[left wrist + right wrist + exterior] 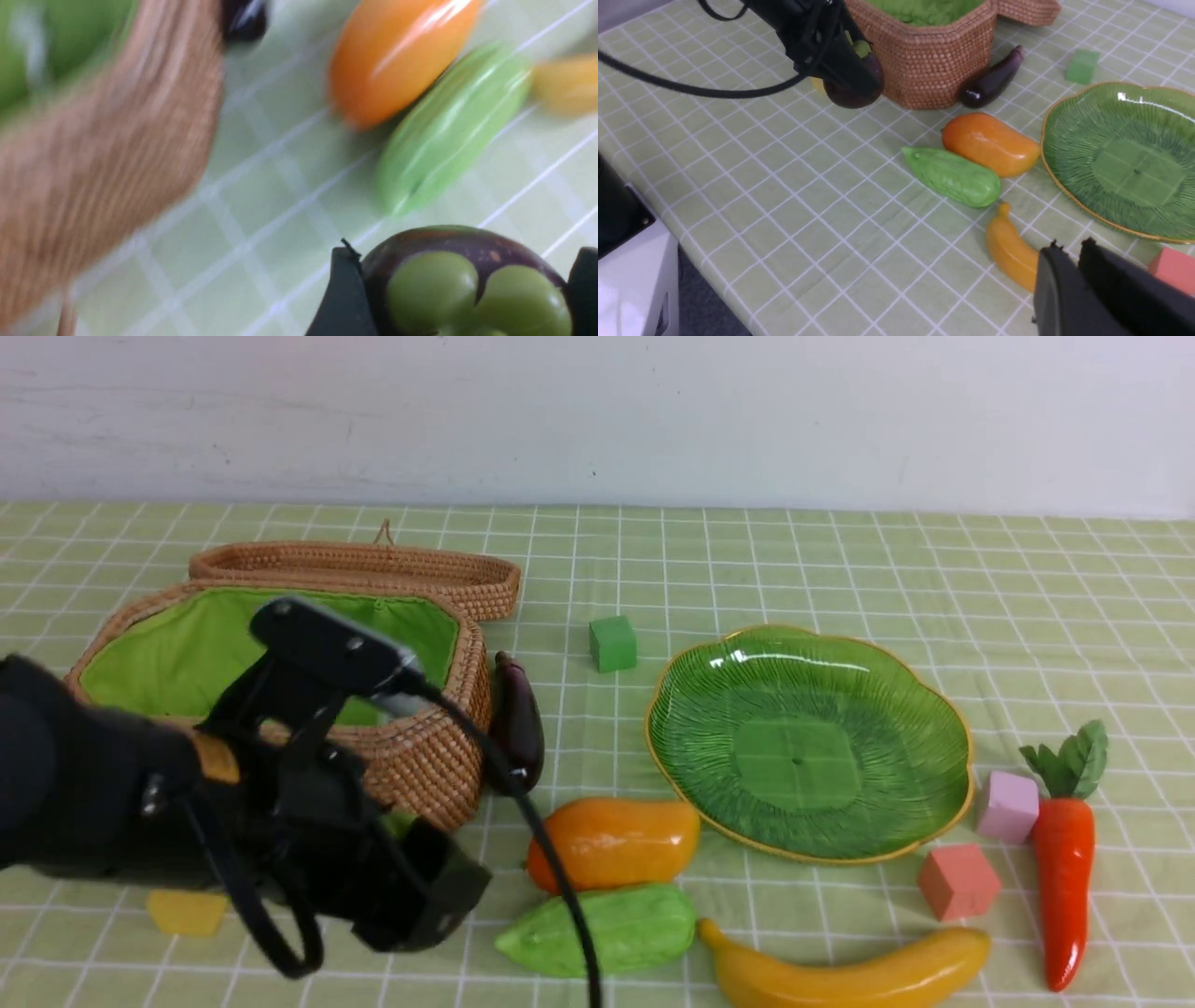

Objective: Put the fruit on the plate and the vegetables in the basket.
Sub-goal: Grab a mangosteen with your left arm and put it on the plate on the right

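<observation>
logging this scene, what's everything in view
cloth: 1, green check, over table
basket: 1, tan, green lining, rear left
lid: 1, tan, behind basket
plate: 1, green, gold rim, centre right
eggplant: 1, purple, beside basket
mango: 1, orange, left of plate
gourd: 1, green, before mango
banana: 1, yellow, front, right of gourd
carrot: 1, orange, right of plate
mangosteen: 1, purple, in left hand
green cube: 1, green, behind plate's left
pink cube: 1, pink, between plate and carrot
red cube: 1, salmon, before plate's right
yellow cube: 1, yellow, front left
left hand: 1, black, holding mangosteen
right hand: 1, black, shut, front right
</observation>
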